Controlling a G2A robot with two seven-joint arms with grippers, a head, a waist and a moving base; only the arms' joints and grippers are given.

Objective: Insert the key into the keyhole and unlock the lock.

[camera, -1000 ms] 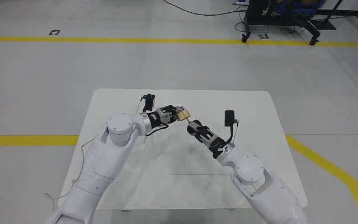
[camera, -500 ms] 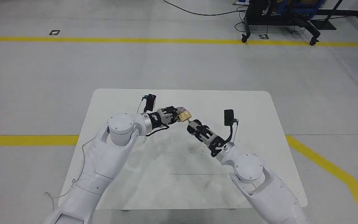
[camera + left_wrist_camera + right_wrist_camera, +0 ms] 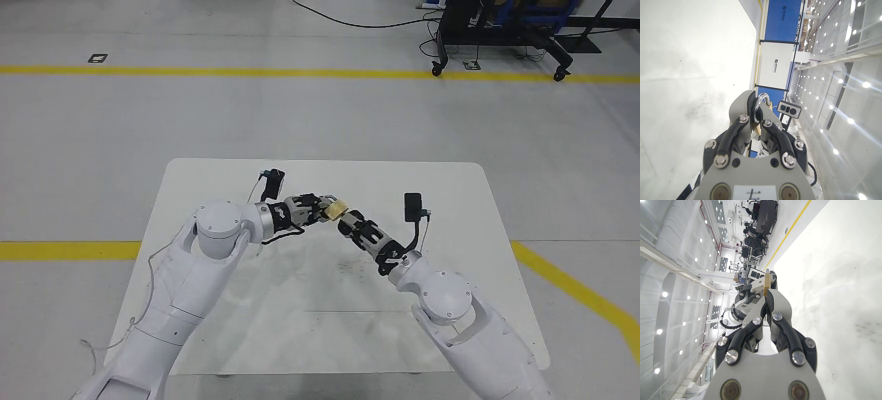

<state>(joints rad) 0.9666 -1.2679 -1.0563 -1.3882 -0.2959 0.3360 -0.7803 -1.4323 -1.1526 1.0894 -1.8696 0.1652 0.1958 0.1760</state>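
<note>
2 grippers have drawn together; the key looks inserted.
Left gripper (image 3: 318, 208) clamps the lock (image 3: 336, 209); right gripper (image 3: 347, 220), pinched shut, now touches it.

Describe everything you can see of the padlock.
The padlock has a brass-coloured body and a shiny silver shackle. The left gripper is shut on it, holding it in the air above the white table, one narrow brass edge turned toward the right gripper, whose fingertips reach its body. Whether the shackle is latched cannot be told.
</note>
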